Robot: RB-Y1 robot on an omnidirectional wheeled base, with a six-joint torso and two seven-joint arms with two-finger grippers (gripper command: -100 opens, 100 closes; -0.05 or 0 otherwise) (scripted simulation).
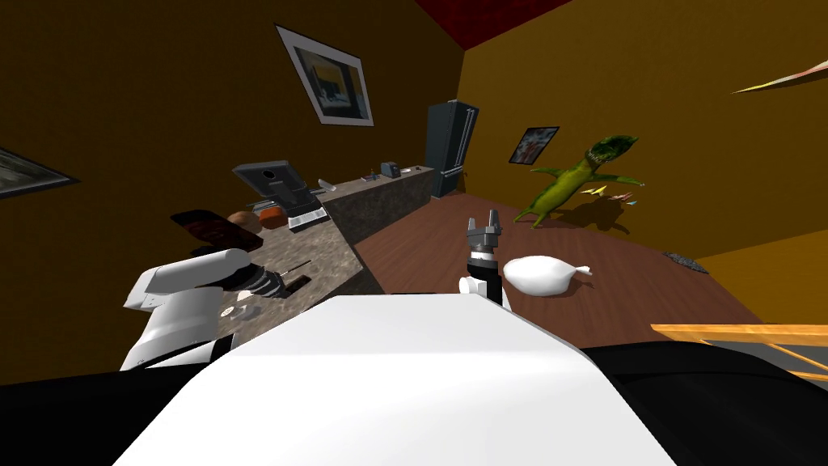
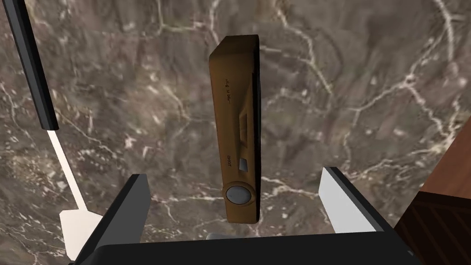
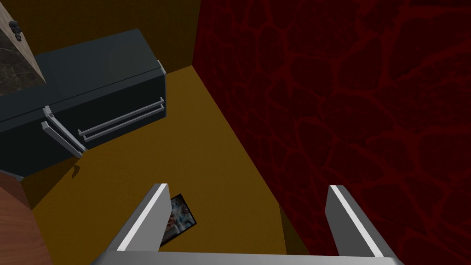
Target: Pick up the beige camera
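The camera (image 2: 237, 133) is a slim tan-brown box with a round grey lens at one end, lying flat on the dark marble counter (image 2: 358, 69). My left gripper (image 2: 234, 174) hangs open just above it, one finger on each side of the lens end, not touching it. In the head view the camera (image 1: 297, 282) is a small dark shape near the counter's front edge, just past my left wrist. My right gripper (image 1: 483, 222) is raised over the wooden floor, open and holding nothing, with both fingers (image 3: 142, 221) well apart.
A spatula (image 2: 32, 69) with a black handle and flat white head lies on the counter beside my left gripper. Farther back on the counter stand a dark machine (image 1: 275, 190), an orange object (image 1: 273, 214) and a dark red plate (image 1: 206, 226). The counter's edge (image 2: 441, 170) is close by. A white sack (image 1: 542, 275) lies on the floor.
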